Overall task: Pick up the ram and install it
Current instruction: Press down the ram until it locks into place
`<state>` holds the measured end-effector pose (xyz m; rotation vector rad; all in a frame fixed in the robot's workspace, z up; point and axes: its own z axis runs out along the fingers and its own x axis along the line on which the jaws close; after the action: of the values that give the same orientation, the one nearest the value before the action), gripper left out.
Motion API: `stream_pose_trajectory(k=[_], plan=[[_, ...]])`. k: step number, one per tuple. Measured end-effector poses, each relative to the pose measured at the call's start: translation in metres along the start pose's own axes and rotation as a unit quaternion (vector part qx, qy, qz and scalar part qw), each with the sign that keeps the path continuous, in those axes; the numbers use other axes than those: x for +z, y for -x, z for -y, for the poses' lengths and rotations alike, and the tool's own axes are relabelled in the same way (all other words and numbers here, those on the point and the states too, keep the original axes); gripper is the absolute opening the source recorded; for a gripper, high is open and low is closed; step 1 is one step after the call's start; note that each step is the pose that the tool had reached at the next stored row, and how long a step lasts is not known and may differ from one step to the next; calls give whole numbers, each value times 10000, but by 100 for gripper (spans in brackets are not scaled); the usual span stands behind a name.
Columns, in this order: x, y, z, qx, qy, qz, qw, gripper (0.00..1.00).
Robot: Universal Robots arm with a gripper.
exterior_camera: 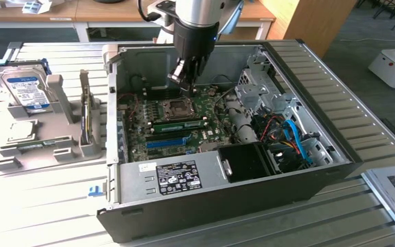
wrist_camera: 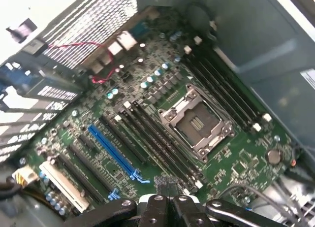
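Down on the motherboard [exterior_camera: 204, 138], the ram [exterior_camera: 177, 123] sits slotted, near the closed gripper [exterior_camera: 181, 80].

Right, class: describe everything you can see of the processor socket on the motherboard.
The processor socket is a square frame of silver metal around a dark recess, with no cooler over it. It lies flat on the green motherboard inside the open case, with long black memory slots along two opposite sides.
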<state>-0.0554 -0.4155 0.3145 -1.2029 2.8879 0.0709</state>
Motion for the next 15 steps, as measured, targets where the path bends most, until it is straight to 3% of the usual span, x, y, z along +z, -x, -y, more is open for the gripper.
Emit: stream_pose_trajectory(k=[4,8,12,15], plan=[[7,0,0,360,-10,14,9994,10],[15,-1,1,724,-21,27,9974,10],[23,-1,1,1089,-32,40,9940,10],[30,-1,1,1392,-40,52,9902,10]])
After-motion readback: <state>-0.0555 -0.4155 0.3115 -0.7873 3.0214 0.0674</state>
